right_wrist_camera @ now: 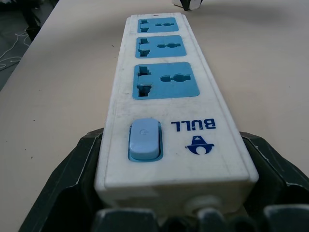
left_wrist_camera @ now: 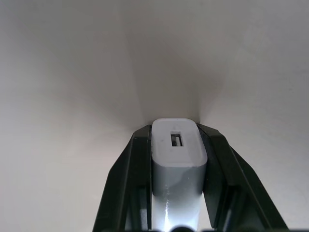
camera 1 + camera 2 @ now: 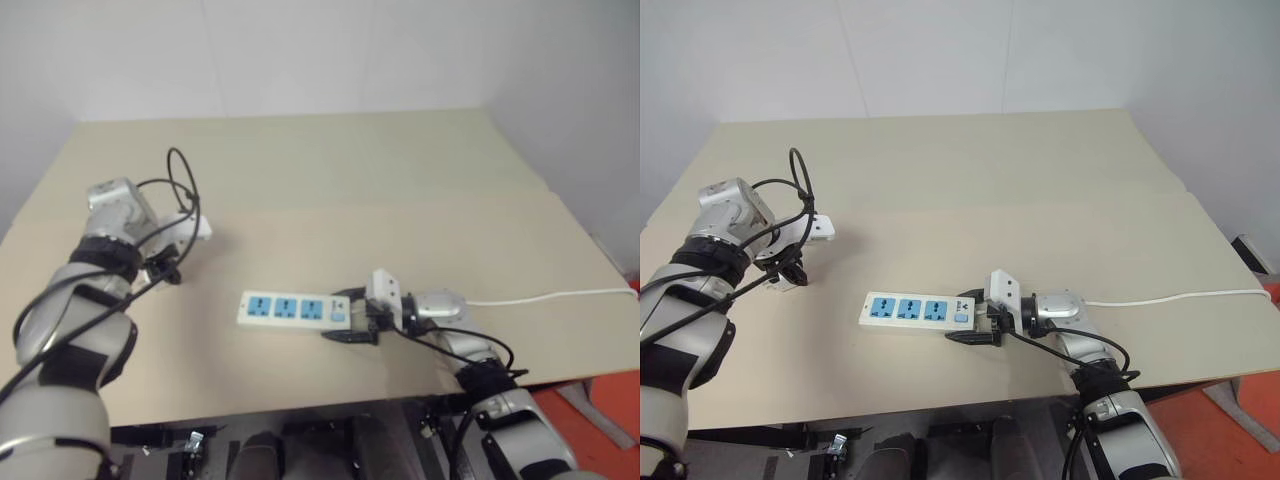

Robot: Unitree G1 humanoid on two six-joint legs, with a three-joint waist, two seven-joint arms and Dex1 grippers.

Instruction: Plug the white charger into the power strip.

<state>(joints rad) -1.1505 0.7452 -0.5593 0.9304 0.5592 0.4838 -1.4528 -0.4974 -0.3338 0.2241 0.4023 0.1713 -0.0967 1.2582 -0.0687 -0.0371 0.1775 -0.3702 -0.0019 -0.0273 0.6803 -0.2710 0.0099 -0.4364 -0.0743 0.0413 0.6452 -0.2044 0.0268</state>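
Two grips: left gripper (image 2: 176, 159) clamped on white charger (image 2: 176, 150) at frame left; right gripper (image 1: 174, 159) clamped on power strip (image 3: 920, 310) switch end, mid-table (image 3: 1040, 200).

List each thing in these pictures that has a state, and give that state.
Charger: gripped between the left fingers, not plugged in.
Strip: flat on the table, all three sockets empty, switch end clamped by the right fingers.
Cord: lying loose across the table.
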